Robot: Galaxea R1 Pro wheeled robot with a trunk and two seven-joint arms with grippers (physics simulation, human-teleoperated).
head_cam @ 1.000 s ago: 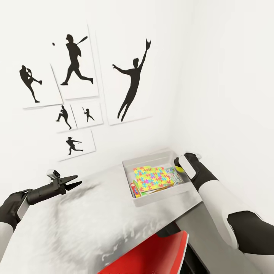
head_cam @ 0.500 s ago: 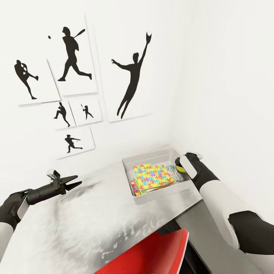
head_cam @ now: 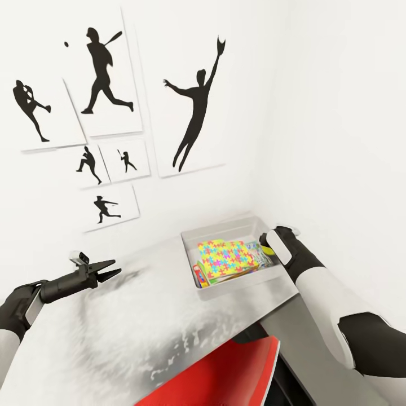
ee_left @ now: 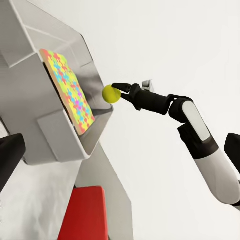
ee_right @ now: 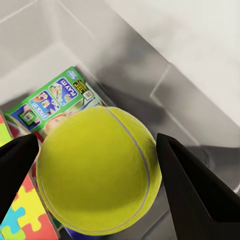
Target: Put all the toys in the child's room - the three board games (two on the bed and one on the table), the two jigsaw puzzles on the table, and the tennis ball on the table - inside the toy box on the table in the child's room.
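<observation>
We see the right gripper [ee_left: 116, 91] holding the tennis ball [ee_right: 97, 169] over the right end of the toy box [head_cam: 239, 287] — its two black fingers [ee_right: 192, 182] are pinched against either side of the ball, which sits above the box interior, not yet resting on anything we can make out. In the head view the ball [head_cam: 265, 248] shows as a yellow sliver at the right wrist, just above the box's far-right rim. The toy box sits on the table [head_cam: 141, 316] near the corner where the walls meet. Inside it a jigsaw puzzle [head_cam: 227, 257] lies on top, tilted, with a green-edged board game [ee_right: 52, 102] under the ball and a red edge of another box [head_cam: 198, 277] at the left side. The left gripper [head_cam: 107, 270] hovers over the bare table well left of the box, fingers wide open, holding nothing. Baseball silhouette pictures [head_cam: 194, 110] hang on the wall behind; a red chair [head_cam: 223, 375] is tucked at the table's near edge.
</observation>
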